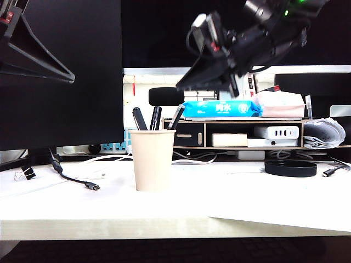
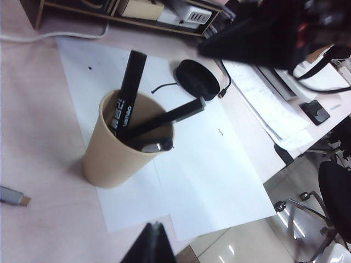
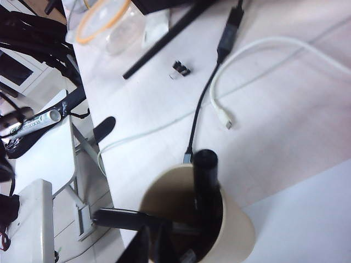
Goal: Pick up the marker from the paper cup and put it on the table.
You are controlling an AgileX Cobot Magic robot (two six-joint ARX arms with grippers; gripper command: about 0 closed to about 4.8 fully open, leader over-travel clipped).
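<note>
The beige paper cup [image 1: 152, 160] stands on the white table [image 1: 241, 197], with three dark markers in it. The slim all-black marker [image 1: 176, 116] leans out over the rim toward the right; it also shows as marker [image 2: 170, 116] and marker [image 3: 123, 218]. My right gripper [image 1: 182, 86] hangs in the air above and a little right of the cup. In its wrist view the right gripper [image 3: 153, 229] is over the cup's mouth, its fingers a narrow gap apart, with nothing between them. My left gripper [image 1: 70, 78] is high at the far left; the left gripper [image 2: 155, 226] is shut and empty.
Two other markers [image 2: 127, 96] [image 2: 156, 145] share the cup [image 2: 109, 159]. Paper sheets [image 2: 219, 164] lie under and beside it. A black round disc [image 1: 290, 167], a USB cable [image 1: 82, 181], a binder clip [image 1: 24, 174] and a rear shelf [image 1: 241, 134] surround it.
</note>
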